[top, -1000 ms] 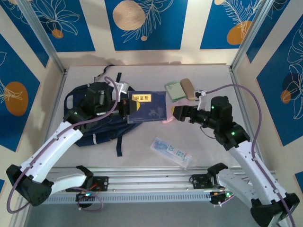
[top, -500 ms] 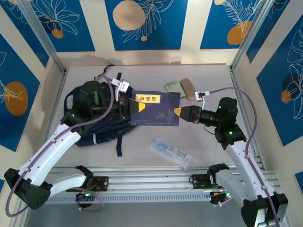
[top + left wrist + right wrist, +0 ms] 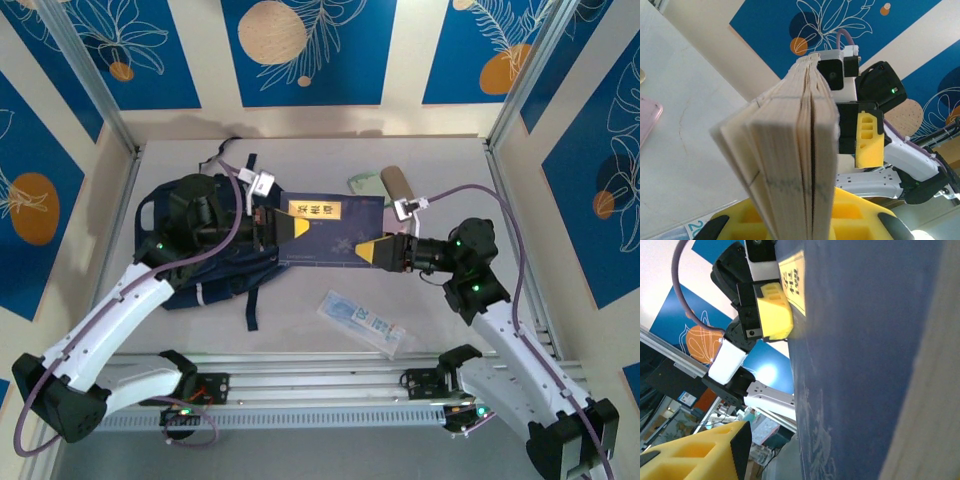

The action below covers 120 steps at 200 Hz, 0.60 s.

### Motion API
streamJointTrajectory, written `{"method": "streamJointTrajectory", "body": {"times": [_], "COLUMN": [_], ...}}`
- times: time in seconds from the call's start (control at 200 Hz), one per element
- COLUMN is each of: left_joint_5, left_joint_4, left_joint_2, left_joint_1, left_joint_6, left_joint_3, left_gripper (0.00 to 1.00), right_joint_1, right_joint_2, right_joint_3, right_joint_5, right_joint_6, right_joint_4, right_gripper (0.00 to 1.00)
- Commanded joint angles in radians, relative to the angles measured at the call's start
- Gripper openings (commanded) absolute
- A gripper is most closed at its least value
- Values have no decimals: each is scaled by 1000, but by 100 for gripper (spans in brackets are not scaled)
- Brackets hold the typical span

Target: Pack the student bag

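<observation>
Apparently the step in hand is a handover of the blue book (image 3: 325, 232), held in the air just right of the student bag (image 3: 225, 270), which lies on the worktop (image 3: 290, 335). The left pincer (image 3: 280, 226) is clamped on the book's end nearest the bag. The right pincer (image 3: 378, 250) straddles the far end, and I cannot tell if it grips. Next, I think, the book must be guided into the bag's opening.

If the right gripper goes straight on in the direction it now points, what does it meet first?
The blue book: the right gripper points to the left, and its jaws straddle the book's right edge. Further along that line, the left gripper holds the book's other end.
</observation>
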Motion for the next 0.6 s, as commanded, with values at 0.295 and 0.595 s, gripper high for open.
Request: {"method": "streamJointTrajectory", "body": {"times": [0.295, 0.595], "left_joint_5": [65, -65], "left_joint_4": [127, -102], "left_joint_2": [-17, 20], "left_joint_1": [11, 19], "left_joint_6": [-50, 63], "left_joint_3": [-45, 13], "left_gripper": [0, 34], "right_joint_1": [-48, -46], "right_joint_2": [-19, -82], "right_joint_3": [-38, -15], "right_joint_5": [113, 234], "right_joint_6": [19, -102], "right_joint_4": [27, -173], "right_gripper": [46, 0]}}
